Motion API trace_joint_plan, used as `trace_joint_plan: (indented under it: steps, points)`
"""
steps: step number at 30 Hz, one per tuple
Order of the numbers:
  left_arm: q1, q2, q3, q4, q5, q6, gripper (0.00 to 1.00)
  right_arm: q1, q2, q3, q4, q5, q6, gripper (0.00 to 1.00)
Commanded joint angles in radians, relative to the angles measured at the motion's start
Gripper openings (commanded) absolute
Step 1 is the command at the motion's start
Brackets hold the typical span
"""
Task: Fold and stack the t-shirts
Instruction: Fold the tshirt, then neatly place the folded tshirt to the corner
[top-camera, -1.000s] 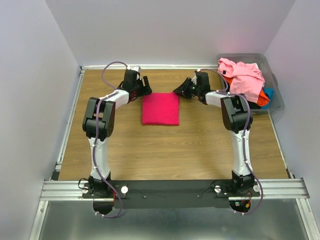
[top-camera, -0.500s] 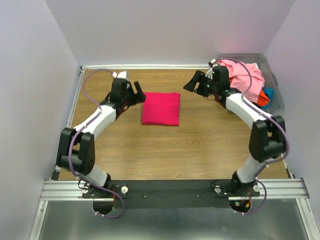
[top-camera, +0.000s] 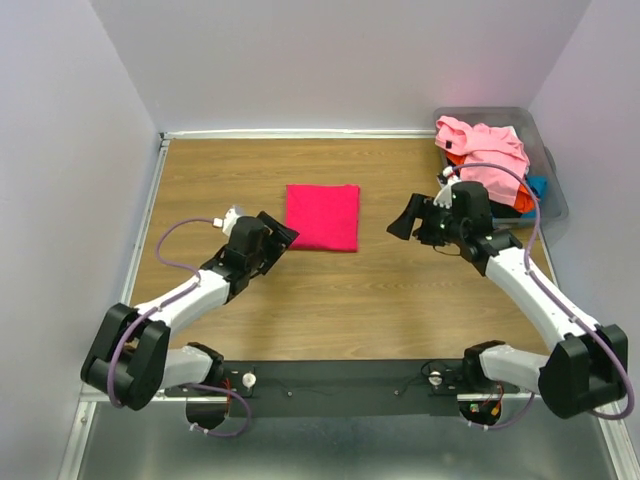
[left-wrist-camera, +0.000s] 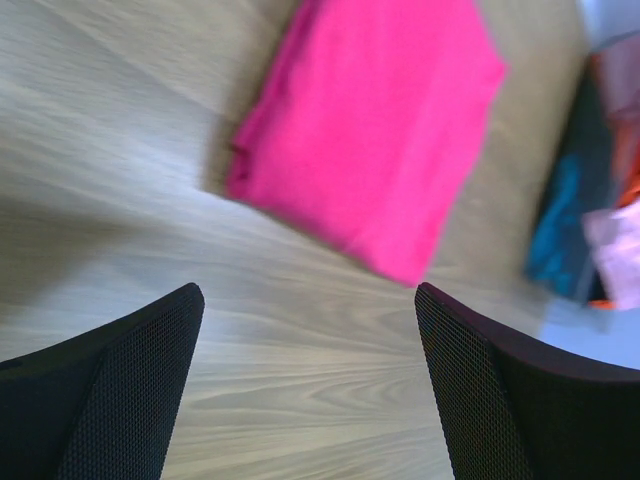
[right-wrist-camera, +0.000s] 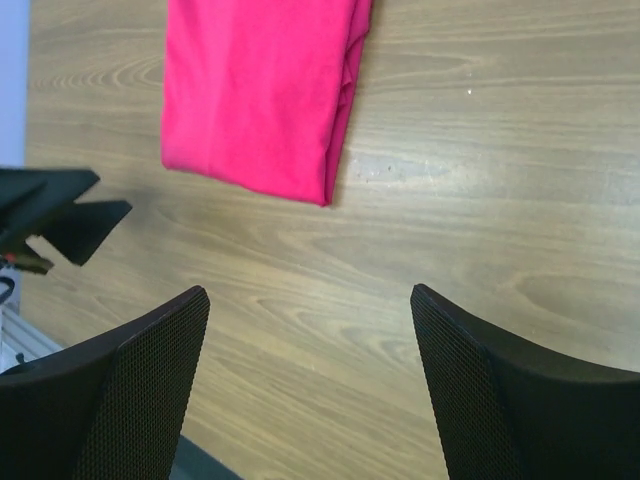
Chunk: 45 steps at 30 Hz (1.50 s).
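Since the crimson t-shirt (top-camera: 322, 217) lies folded at 12 o'clock, with left fingers (left-wrist-camera: 110, 390) and right fingers (right-wrist-camera: 120, 390) apart and empty, you likely bring the left fingers to the shirt's near edge next.

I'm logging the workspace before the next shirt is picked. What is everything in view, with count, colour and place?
folded t-shirt: one, crimson-magenta, flat on the table, far middle, touched by neither hand
loose t-shirts: a heap, count unclear; light pink on top, with orange, blue and a bit of black showing; in the bin
bin: one, translucent grey plastic, far right corner
table: one, brown wood grain
rail: one, silver with a black plate, near edge, under the arm bases
left hand: one, black, open and empty, near left of the folded t-shirt
right hand: one, black, open and empty, right of the folded t-shirt
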Motion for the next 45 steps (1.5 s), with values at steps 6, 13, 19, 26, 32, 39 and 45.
trace_joint_plan:
  steps: [6, 13, 19, 26, 32, 39, 45]
  points:
    - [-0.122, 0.193, 0.054, 0.087, -0.093, -0.432, 0.91, -0.004, -0.143, -0.037, -0.085, -0.015, -0.039, 0.9]
    - [-0.216, 0.34, 0.134, 0.055, -0.176, -0.616, 0.9, -0.002, -0.19, -0.043, -0.103, -0.053, -0.054, 0.91]
    - [-0.229, 0.474, 0.237, 0.004, -0.233, -0.679, 0.86, -0.002, -0.236, -0.054, -0.114, -0.086, -0.071, 0.91]
    - [-0.239, 0.555, 0.271, -0.036, -0.27, -0.791, 0.68, 0.001, -0.276, -0.055, -0.128, -0.115, -0.085, 0.91]
    - [-0.239, 0.595, 0.326, -0.097, -0.316, -0.82, 0.33, 0.05, -0.287, -0.05, -0.136, -0.098, -0.1, 0.91]
    - [-0.226, 0.588, 0.326, -0.106, -0.363, -0.842, 0.0, 0.068, -0.302, -0.049, -0.149, -0.086, -0.109, 0.91]
    - [-0.142, 0.565, 0.355, -0.122, -0.4, -0.773, 0.0, 0.067, -0.285, -0.035, -0.152, -0.067, -0.112, 0.91]
